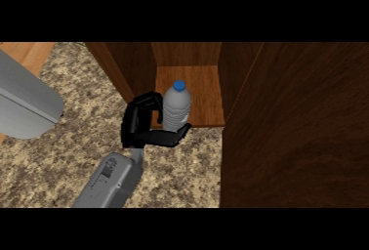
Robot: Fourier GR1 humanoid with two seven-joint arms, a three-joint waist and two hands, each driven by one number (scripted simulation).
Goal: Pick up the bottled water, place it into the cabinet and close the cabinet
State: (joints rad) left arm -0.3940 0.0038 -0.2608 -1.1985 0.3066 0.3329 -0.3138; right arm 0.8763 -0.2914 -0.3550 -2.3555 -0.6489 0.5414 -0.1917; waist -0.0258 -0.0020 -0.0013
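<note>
A clear water bottle with a blue cap stands upright at the front left corner of the open cabinet's wooden shelf. My left hand is shut on the bottle from its left side. The fingers wrap round the far side and the thumb crosses in front near the base. The hand hides the bottle's base, so I cannot tell whether it rests on the shelf. The cabinet's dark wooden door stands open at the right. My right hand does not show.
The speckled stone counter spreads to the left and below the cabinet. A large grey rounded object fills the left edge. The cabinet's left wall rises just behind my fingers.
</note>
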